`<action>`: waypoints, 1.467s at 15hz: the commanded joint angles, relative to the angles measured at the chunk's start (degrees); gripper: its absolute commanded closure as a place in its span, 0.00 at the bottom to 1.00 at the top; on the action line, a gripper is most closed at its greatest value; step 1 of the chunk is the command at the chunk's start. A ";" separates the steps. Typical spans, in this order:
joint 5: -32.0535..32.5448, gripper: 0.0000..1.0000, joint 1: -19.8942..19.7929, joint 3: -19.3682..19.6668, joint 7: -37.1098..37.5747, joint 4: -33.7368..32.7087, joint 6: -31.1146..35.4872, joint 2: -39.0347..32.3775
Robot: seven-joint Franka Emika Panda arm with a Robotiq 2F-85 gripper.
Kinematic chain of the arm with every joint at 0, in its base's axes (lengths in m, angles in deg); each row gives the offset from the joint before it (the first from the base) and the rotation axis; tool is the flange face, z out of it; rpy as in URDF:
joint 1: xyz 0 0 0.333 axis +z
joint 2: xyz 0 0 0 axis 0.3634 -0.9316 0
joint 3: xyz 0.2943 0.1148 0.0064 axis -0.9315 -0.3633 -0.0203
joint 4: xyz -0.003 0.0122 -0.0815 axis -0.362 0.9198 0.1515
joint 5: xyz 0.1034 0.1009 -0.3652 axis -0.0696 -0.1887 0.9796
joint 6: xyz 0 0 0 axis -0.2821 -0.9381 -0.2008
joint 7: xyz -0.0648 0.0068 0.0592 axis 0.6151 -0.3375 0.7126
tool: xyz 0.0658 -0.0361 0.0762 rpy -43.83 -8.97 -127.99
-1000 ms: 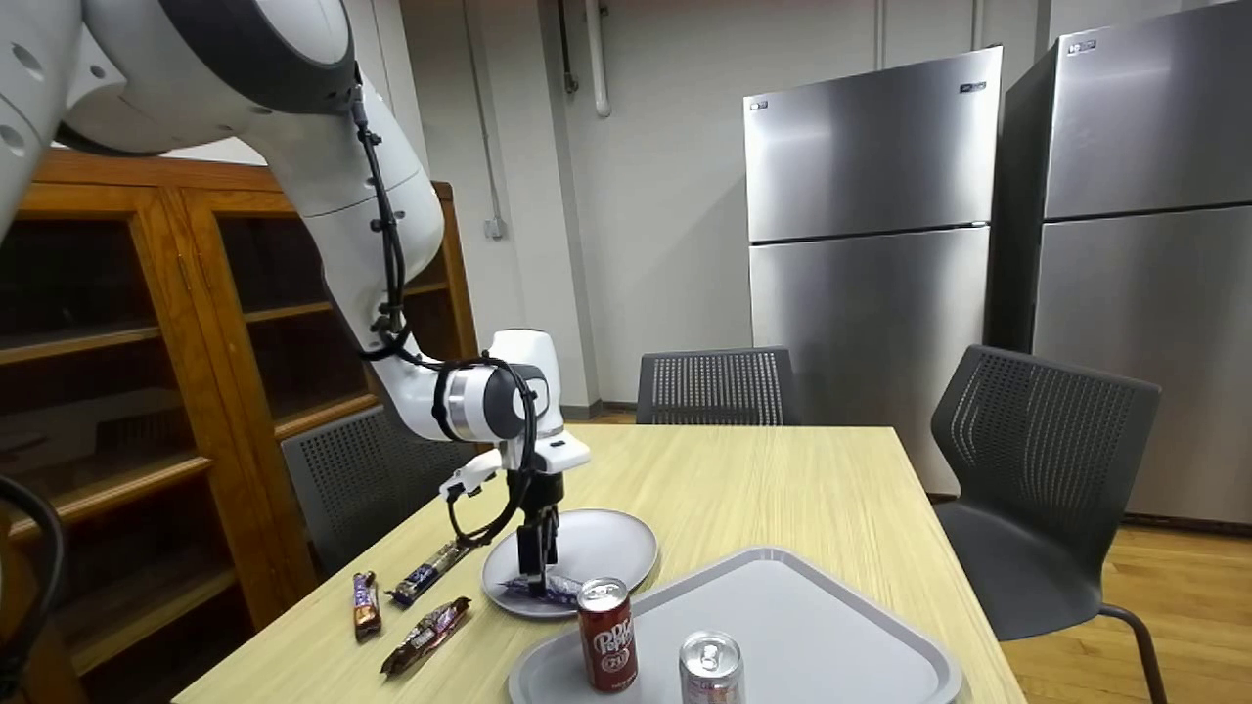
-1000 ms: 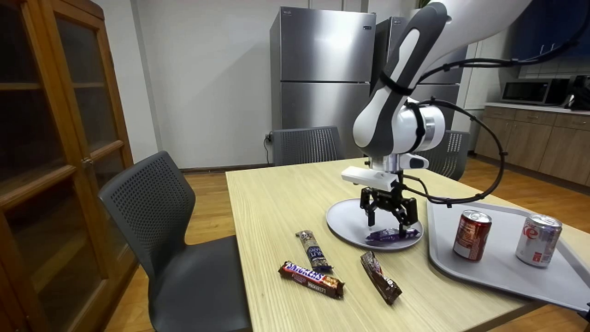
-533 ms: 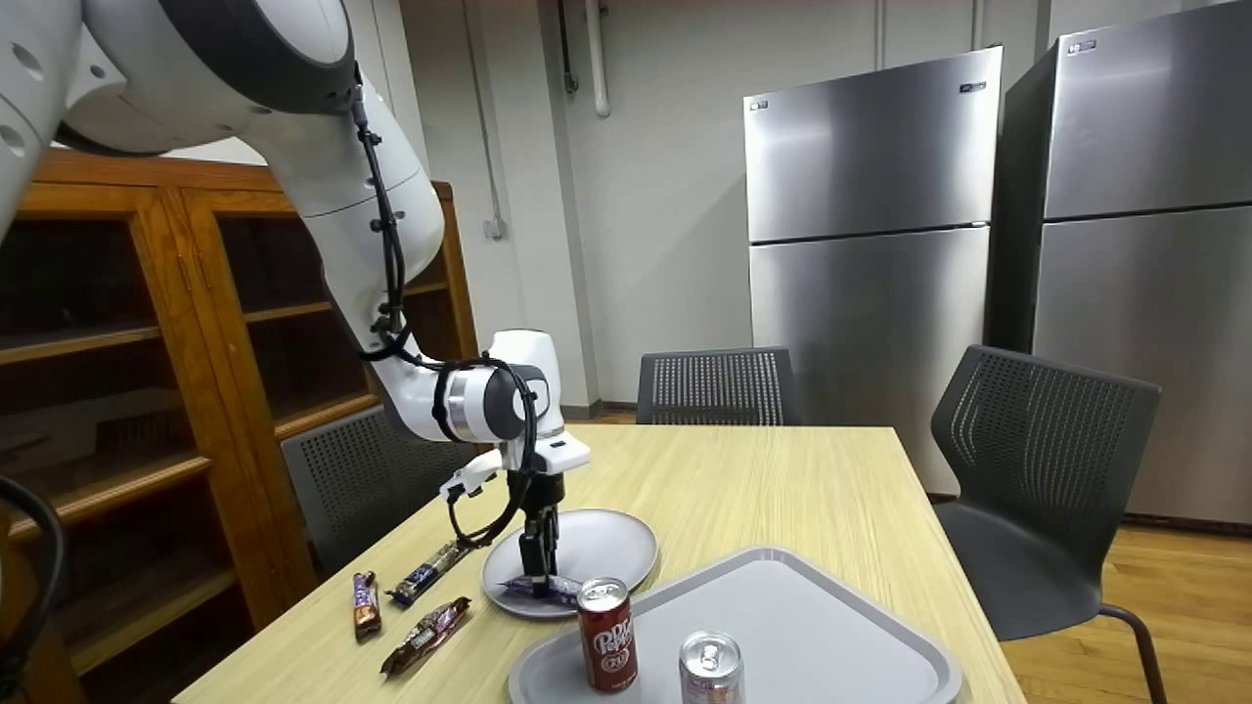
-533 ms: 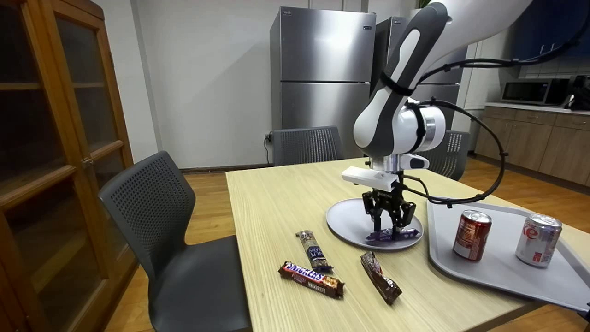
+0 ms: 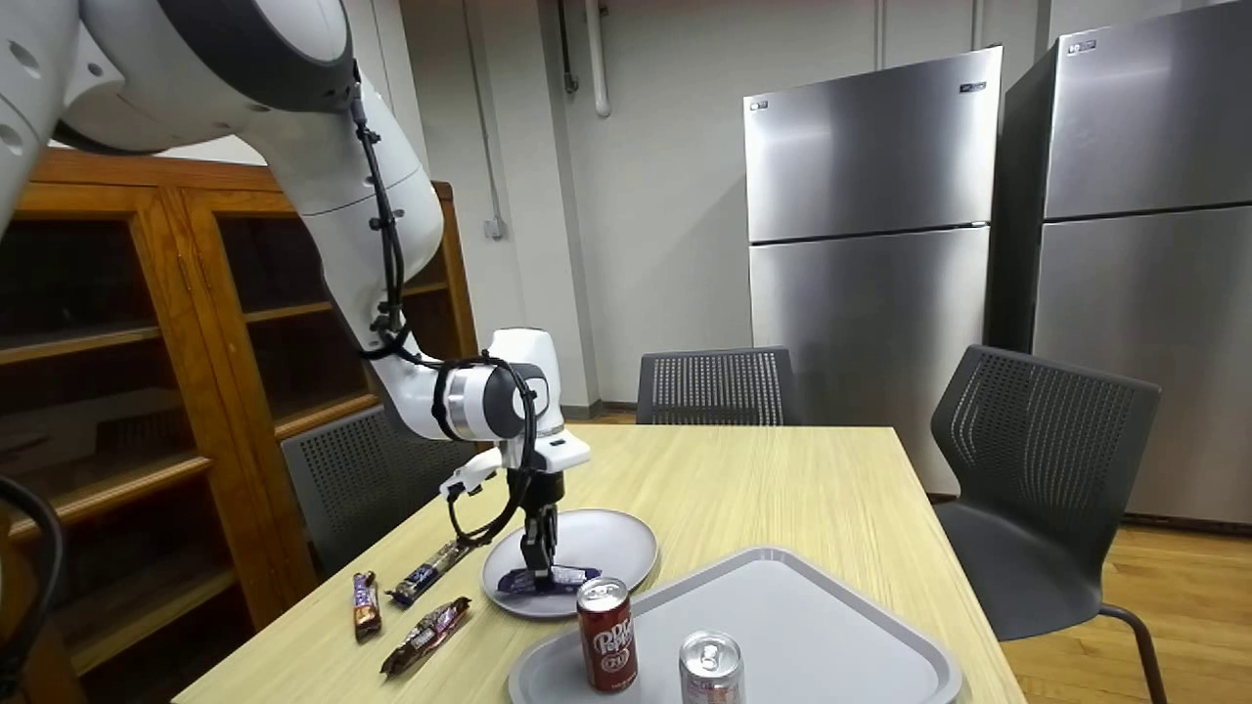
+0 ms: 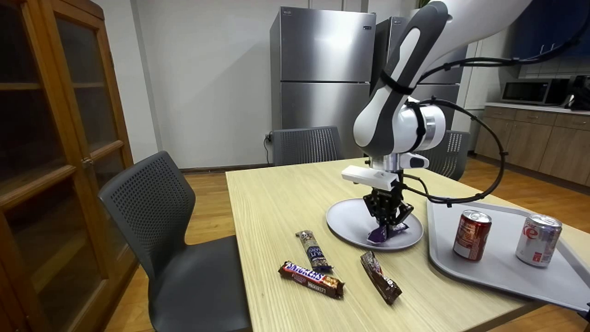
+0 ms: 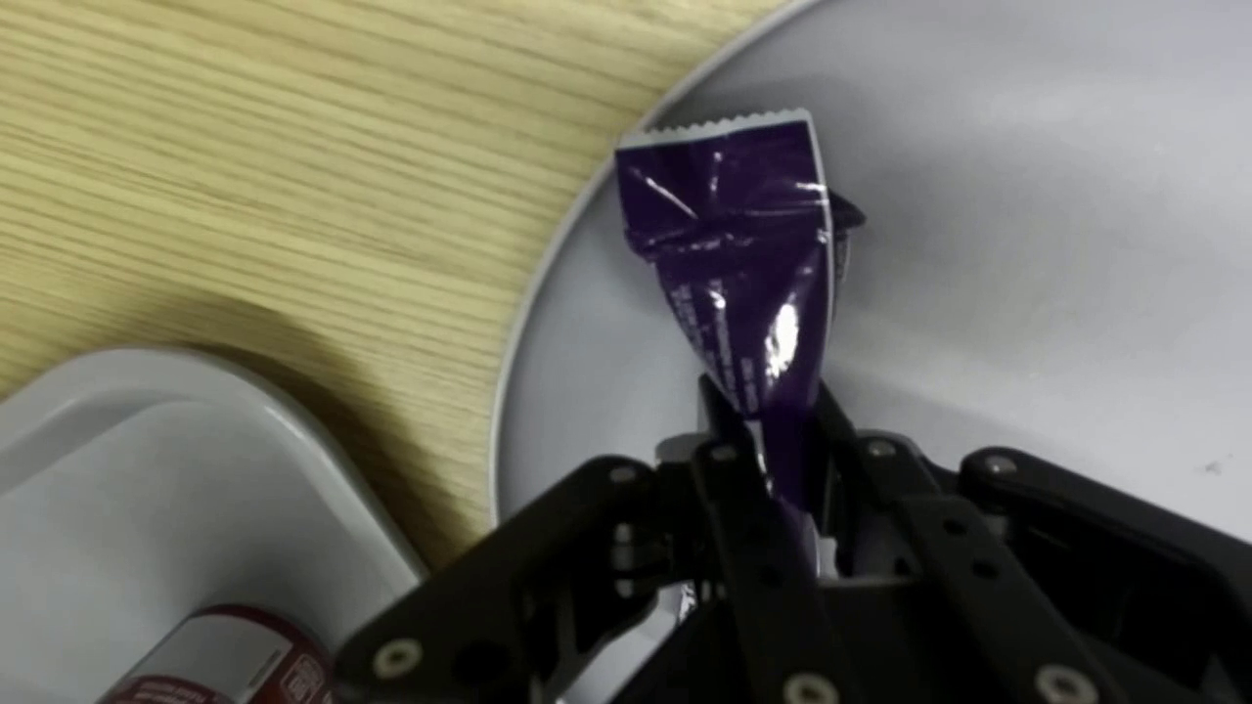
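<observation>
My gripper [image 7: 766, 391] points down over the round grey plate [image 6: 343, 219] and is shut on a purple wrapped bar [image 7: 738, 264]. In the wrist view the wrapper pinches narrow between the two fingers, while its flat crimped end spreads out toward the plate's rim. Part of the bar is hidden beneath the gripper's linkage. Both exterior views show the purple bar low on the plate with the gripper [image 5: 540, 577] straight above it; whether it still rests on the plate I cannot tell.
Beside the plate, a grey tray [image 6: 507, 286] carries a red can [image 6: 472, 235] and a silver can [image 6: 539, 240]. On the table's other side lie a Snickers bar [image 6: 311, 279], a nut bar [image 6: 314, 251] and a brown-wrapped bar [image 6: 380, 276]. Chairs surround the table.
The jaws have come together from wide open onto the purple bar. Its wrapper has bunched and turned a little on the plate. The arm has stayed nearly still.
</observation>
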 commanded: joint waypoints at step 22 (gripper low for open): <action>12.69 0.96 10.08 -7.29 4.60 20.40 -0.06 22.40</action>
